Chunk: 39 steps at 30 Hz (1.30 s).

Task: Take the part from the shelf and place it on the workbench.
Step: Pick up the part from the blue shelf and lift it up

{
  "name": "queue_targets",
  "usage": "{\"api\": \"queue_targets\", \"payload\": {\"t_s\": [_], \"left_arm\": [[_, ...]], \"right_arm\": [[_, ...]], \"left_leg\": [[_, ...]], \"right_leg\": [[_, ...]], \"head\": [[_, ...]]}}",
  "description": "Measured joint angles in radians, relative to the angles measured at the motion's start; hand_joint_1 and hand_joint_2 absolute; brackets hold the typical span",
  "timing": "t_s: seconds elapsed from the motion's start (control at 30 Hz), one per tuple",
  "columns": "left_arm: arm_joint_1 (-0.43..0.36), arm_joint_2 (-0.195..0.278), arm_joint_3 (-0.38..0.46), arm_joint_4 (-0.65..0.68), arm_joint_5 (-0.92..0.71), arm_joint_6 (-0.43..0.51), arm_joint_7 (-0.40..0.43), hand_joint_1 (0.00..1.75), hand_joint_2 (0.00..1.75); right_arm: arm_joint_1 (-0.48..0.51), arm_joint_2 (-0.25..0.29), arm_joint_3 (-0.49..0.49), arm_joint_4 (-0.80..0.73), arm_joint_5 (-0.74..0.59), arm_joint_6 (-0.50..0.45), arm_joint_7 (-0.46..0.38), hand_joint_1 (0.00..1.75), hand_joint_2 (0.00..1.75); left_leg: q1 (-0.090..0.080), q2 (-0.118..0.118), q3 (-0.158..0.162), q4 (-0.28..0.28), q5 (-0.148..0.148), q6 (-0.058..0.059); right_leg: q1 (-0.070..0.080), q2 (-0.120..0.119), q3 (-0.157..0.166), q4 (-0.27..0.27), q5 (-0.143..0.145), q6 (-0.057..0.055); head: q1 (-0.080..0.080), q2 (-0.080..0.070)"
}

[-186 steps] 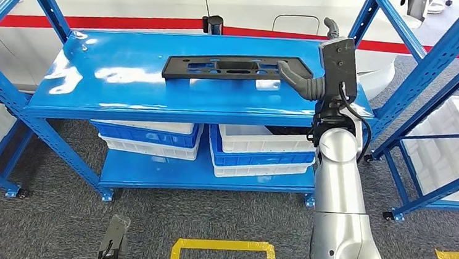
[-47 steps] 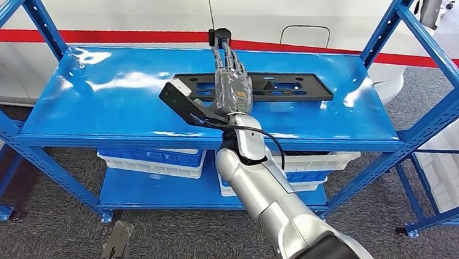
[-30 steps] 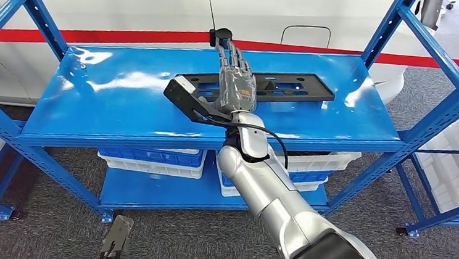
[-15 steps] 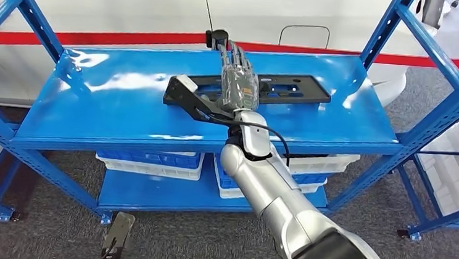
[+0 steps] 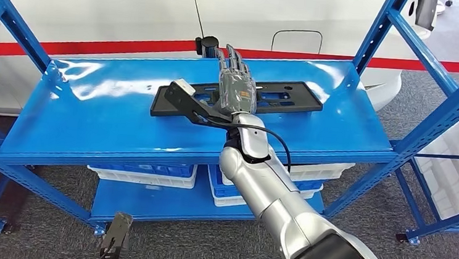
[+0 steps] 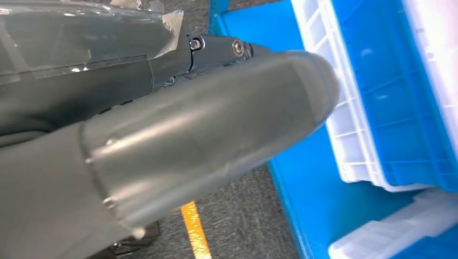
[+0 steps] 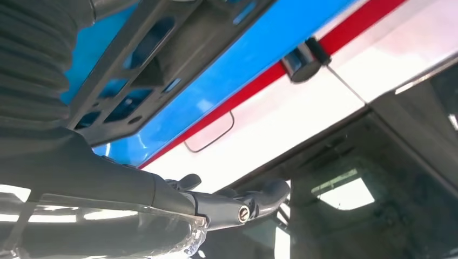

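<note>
Head view first: the part (image 5: 235,99), a long flat black plate with cut-outs, lies on the top blue shelf (image 5: 92,118), so the task is at its beginning as far as I can judge; nothing has been lifted, and the carry to the workbench is all yet to do. The right hand (image 5: 235,86) is stretched out flat across the middle of the part, palm down, with the silver right arm (image 5: 271,194) reaching up and forward from the lower right. Its fingers (image 5: 232,58) are straight, close side by side, and point past the part's far edge towards the white wall with the red stripe (image 5: 97,46). Whether the palm presses on the part or hovers just above it I cannot tell, and no grasp is visible. White and blue bins (image 5: 143,173) sit on the lower shelf. Left wrist view: the left hand (image 6: 178,135) hangs low beside the shelf, its thick grey thumb large in front and darker fingers (image 6: 227,48) behind it; nothing is seen in it, but how the fingers are set I cannot tell. It looks at a white-rimmed blue bin (image 6: 389,108) and grey floor with a yellow line (image 6: 194,232). Right wrist view: the part (image 7: 162,54) runs close beside the right hand (image 7: 108,183), against the blue shelf (image 7: 259,59), and the fingers (image 7: 254,200) extend beyond it, uncurled and not closed round its edge.
</note>
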Motion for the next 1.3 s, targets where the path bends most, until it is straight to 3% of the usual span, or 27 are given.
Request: {"api": "queue_targets", "payload": {"t_s": [0.07, 0.13, 0.23, 0.27, 0.3, 0.33, 0.4, 0.47, 0.57, 0.63, 0.7, 0.77, 0.8, 0.83, 0.9, 0.97, 1.07, 1.3], "left_arm": [[0.001, -0.001, 0.001, 0.0, 0.0, 0.0, -0.001, 0.0, 0.0], [0.0, -0.002, 0.001, 0.0, -0.001, -0.001, -0.001, 0.0, 0.0], [-0.001, -0.004, 0.002, 0.0, -0.006, -0.004, 0.0, 0.0, 0.0], [-0.001, -0.004, 0.002, 0.0, -0.008, -0.005, 0.0, 0.0, 0.0], [0.0, -0.005, 0.003, 0.0, -0.01, -0.006, 0.001, 0.0, 0.0], [0.0, -0.005, 0.003, 0.0, -0.012, -0.006, 0.002, 0.0, 0.0], [-0.001, -0.007, 0.003, 0.0, -0.013, -0.008, 0.006, 0.0, 0.0], [-0.002, -0.007, 0.003, 0.0, -0.015, -0.009, 0.008, 0.0, 0.0], [-0.003, -0.007, 0.003, 0.0, -0.02, -0.008, 0.009, 0.0, 0.0], [-0.004, -0.008, 0.003, -0.001, -0.022, -0.008, 0.01, 0.0, 0.0], [-0.005, -0.008, 0.003, -0.001, -0.024, -0.009, 0.012, 0.0, 0.0], [-0.004, -0.008, 0.002, -0.001, -0.029, -0.009, 0.016, 0.0, 0.0], [-0.003, -0.008, 0.002, -0.001, -0.032, -0.009, 0.018, 0.0, 0.0], [-0.003, -0.008, 0.002, -0.001, -0.034, -0.009, 0.018, 0.0, 0.0], [-0.003, -0.009, 0.002, -0.001, -0.035, -0.008, 0.019, 0.0, 0.0], [-0.004, -0.01, 0.002, 0.0, -0.036, -0.008, 0.019, 0.0, 0.0], [-0.004, -0.015, 0.002, 0.0, -0.035, -0.006, 0.018, 0.0, 0.0], [0.003, -0.016, 0.005, 0.0, -0.018, -0.003, 0.008, 0.0, 0.0]], "right_arm": [[0.0, 0.0, 0.003, -0.001, -0.001, 0.002, 0.002, 0.0, 1.75], [-0.003, -0.001, 0.007, -0.002, -0.001, 0.003, 0.005, 0.0, 1.75], [-0.005, -0.002, 0.011, -0.002, -0.001, 0.003, 0.011, 0.0, 1.75], [-0.003, -0.002, 0.011, -0.001, -0.001, 0.003, 0.012, 0.0, 1.75], [-0.001, -0.003, 0.012, 0.0, -0.001, 0.003, 0.013, 0.0, 1.75], [0.0, -0.002, 0.012, 0.0, -0.001, 0.003, 0.013, 0.0, 1.75], [-0.001, -0.003, 0.014, 0.0, -0.001, 0.004, 0.013, 0.0, 1.75], [-0.001, -0.002, 0.017, 0.001, 0.001, 0.004, 0.015, 0.0, 1.75], [0.0, -0.001, 0.019, 0.002, 0.002, 0.005, 0.019, 0.0, 1.75], [-0.001, 0.0, 0.019, 0.002, 0.004, 0.006, 0.023, 0.0, 1.75], [-0.002, 0.0, 0.021, 0.003, 0.009, 0.014, 0.029, 0.0, 1.75], [0.001, 0.0, 0.027, 0.008, 0.021, 0.025, 0.039, 0.0, 1.75], [0.005, 0.0, 0.031, 0.013, 0.029, 0.028, 0.044, 0.0, 1.75], [0.008, 0.0, 0.035, 0.018, 0.038, 0.03, 0.048, 0.0, 1.75], [0.012, 0.0, 0.042, 0.027, 0.051, 0.032, 0.052, 0.0, 1.75], [0.01, 0.0, 0.049, 0.034, 0.064, 0.038, 0.057, 0.0, 1.75], [0.016, -0.001, 0.068, 0.043, 0.087, 0.05, 0.07, 0.0, 1.75], [0.033, 0.0, 0.118, 0.043, 0.095, 0.059, 0.082, 0.0, 1.75]], "left_leg": [[0.001, -0.001, 0.008, -0.009, -0.002, 0.009], [0.007, -0.001, 0.022, -0.019, -0.002, 0.019], [0.009, -0.001, 0.033, -0.023, -0.009, 0.03], [0.009, -0.001, 0.036, -0.023, -0.013, 0.03], [0.009, -0.002, 0.04, -0.022, -0.017, 0.03], [0.009, -0.004, 0.046, -0.021, -0.023, 0.028], [0.009, -0.006, 0.062, -0.018, -0.039, 0.02], [0.006, -0.007, 0.07, -0.014, -0.054, 0.01], [0.009, -0.005, 0.074, -0.013, -0.068, -0.007], [0.012, -0.002, 0.066, 0.02, -0.092, -0.019], [0.013, 0.0, 0.012, 0.13, -0.142, -0.028], [0.015, 0.0, -0.068, 0.255, -0.18, -0.033], [0.015, 0.0, -0.092, 0.277, -0.172, -0.033], [0.015, 0.0, -0.095, 0.255, -0.141, -0.031], [0.015, 0.001, -0.049, 0.123, -0.052, -0.025], [0.011, 0.0, -0.001, 0.018, -0.008, -0.019], [0.006, -0.004, 0.013, -0.006, -0.008, -0.017], [0.0, -0.007, 0.012, -0.006, -0.01, -0.008]], "right_leg": [[0.001, -0.002, -0.002, 0.001, -0.005, 0.009], [0.002, -0.006, -0.022, 0.047, -0.025, 0.016], [-0.003, -0.007, -0.135, 0.247, -0.087, 0.018], [-0.005, -0.007, -0.169, 0.296, -0.095, 0.021], [-0.007, -0.007, -0.186, 0.308, -0.086, 0.029], [-0.01, -0.008, -0.18, 0.275, -0.06, 0.039], [-0.015, -0.012, -0.121, 0.125, 0.016, 0.056], [-0.016, -0.016, -0.072, 0.02, 0.056, 0.053], [-0.015, -0.012, -0.061, 0.007, 0.05, 0.031], [-0.02, -0.011, -0.048, 0.005, 0.043, 0.016], [-0.021, -0.011, -0.036, 0.003, 0.036, 0.004], [-0.019, -0.009, -0.032, 0.004, 0.03, -0.003], [-0.017, -0.008, -0.03, 0.004, 0.027, -0.005], [-0.017, -0.006, -0.026, 0.004, 0.023, -0.005], [-0.016, -0.002, -0.015, 0.005, 0.015, -0.001], [-0.011, -0.001, -0.011, 0.007, 0.008, 0.004], [-0.002, -0.001, -0.013, 0.009, 0.004, 0.003], [-0.004, -0.004, -0.006, -0.001, 0.005, 0.009]], "head": [[-0.001, 0.0], [0.0, 0.0], [0.003, 0.0], [0.003, 0.0], [0.004, 0.0], [0.004, 0.0], [0.006, 0.0], [0.006, 0.0], [0.006, 0.0], [0.003, 0.0], [0.0, 0.0], [-0.001, 0.0], [-0.001, 0.0], [-0.001, 0.0], [0.0, 0.0], [0.0, 0.0], [0.001, 0.0], [0.002, 0.0]]}}
